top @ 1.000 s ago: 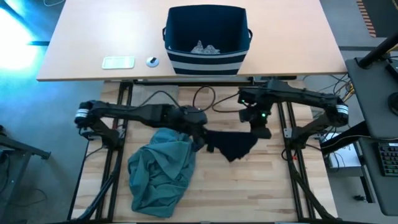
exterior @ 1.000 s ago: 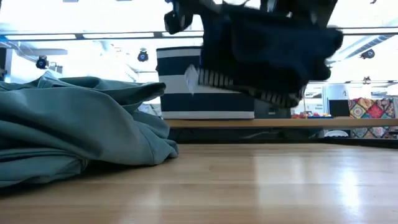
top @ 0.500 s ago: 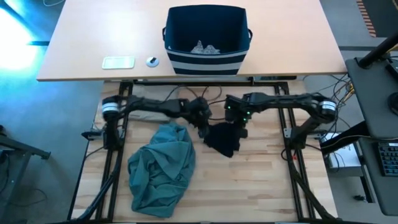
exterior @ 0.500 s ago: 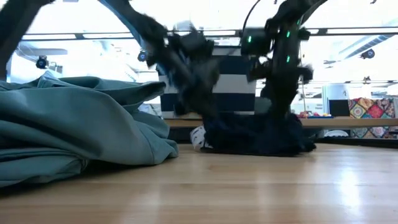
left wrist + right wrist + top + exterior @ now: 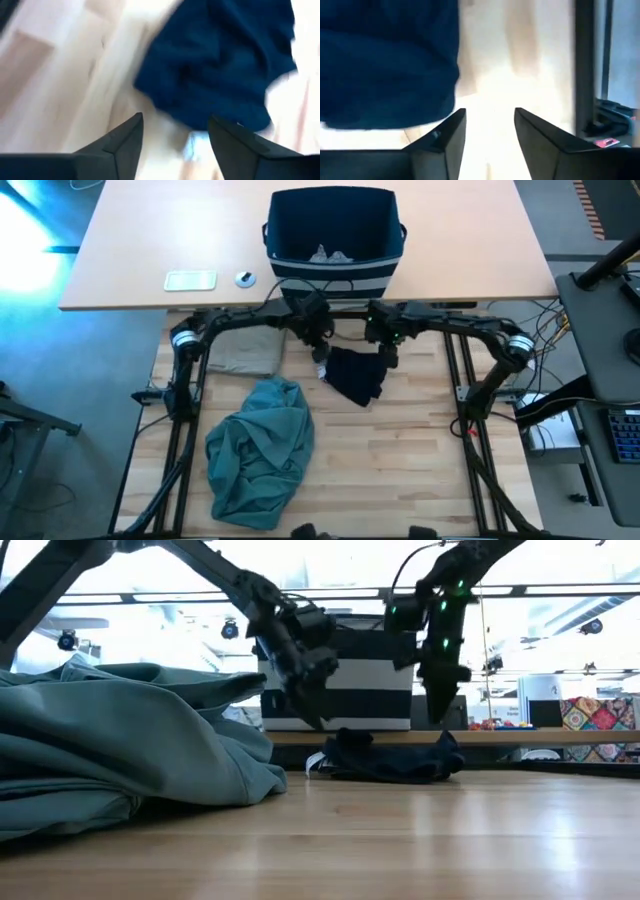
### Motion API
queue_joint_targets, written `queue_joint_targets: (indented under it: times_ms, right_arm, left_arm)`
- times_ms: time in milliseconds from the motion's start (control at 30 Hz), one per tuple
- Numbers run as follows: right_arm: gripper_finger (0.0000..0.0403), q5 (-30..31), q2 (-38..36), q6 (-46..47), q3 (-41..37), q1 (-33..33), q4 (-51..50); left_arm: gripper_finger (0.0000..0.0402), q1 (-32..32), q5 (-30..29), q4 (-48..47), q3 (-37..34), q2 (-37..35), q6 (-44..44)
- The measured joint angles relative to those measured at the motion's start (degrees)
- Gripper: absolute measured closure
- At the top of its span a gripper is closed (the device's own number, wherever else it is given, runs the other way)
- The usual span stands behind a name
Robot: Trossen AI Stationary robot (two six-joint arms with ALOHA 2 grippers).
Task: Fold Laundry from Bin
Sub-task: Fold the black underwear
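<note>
The navy garment (image 5: 355, 375) lies crumpled on the wooden table (image 5: 420, 470), at its far middle; it also shows as a low heap (image 5: 385, 755). My left gripper (image 5: 320, 352) hovers open just above the garment's left end (image 5: 220, 65). My right gripper (image 5: 386, 356) hovers open above its right end (image 5: 385, 65). A teal-green garment (image 5: 260, 452) lies bunched at the near left. A beige garment (image 5: 245, 352) lies flat at the far left. The striped navy bin (image 5: 333, 242) stands on the desk beyond, with small grey pieces (image 5: 330, 255) inside.
A white flat device (image 5: 190, 280) and a small round object (image 5: 245, 278) lie on the far desk, left of the bin. The table's near right part (image 5: 400, 480) is bare wood. Metal frame rails (image 5: 470, 450) run along both sides of the table.
Both grippers have gone down and toward the table's far edge with the navy garment, which hung between them a second ago. They have let it go and risen slightly off it. The garment now lies crumpled on the table.
</note>
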Motion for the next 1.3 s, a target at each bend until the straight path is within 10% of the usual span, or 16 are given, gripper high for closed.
queue_joint_targets:
  times_ms: [267,567,800,1000,1300]
  right_arm:
    - [0.0227,-25.63,-6.54,11.87,-6.70,-1.65,5.70]
    - [0.0254,-25.59,-5.23,21.53,-26.36,0.16,25.79]
    - [0.0255,-25.70,-12.05,13.37,-28.08,4.19,9.01]
    - [0.0255,-29.74,-26.13,13.57,-25.99,5.67,4.09]
    - [0.0255,-32.16,-29.93,19.23,-30.86,7.55,15.42]
  left_arm:
    - [0.0177,-7.32,2.46,0.69,-2.91,-3.04,-0.21]
    - [0.0187,-14.97,-3.66,29.35,-19.41,-0.16,-15.76]
    - [0.0206,-26.88,4.21,30.56,-20.01,-2.27,-28.78]
    - [0.0211,-31.31,-12.57,15.97,-11.77,-6.78,-28.88]
    - [0.0211,-28.73,-14.38,24.36,-10.52,-2.22,-27.24]
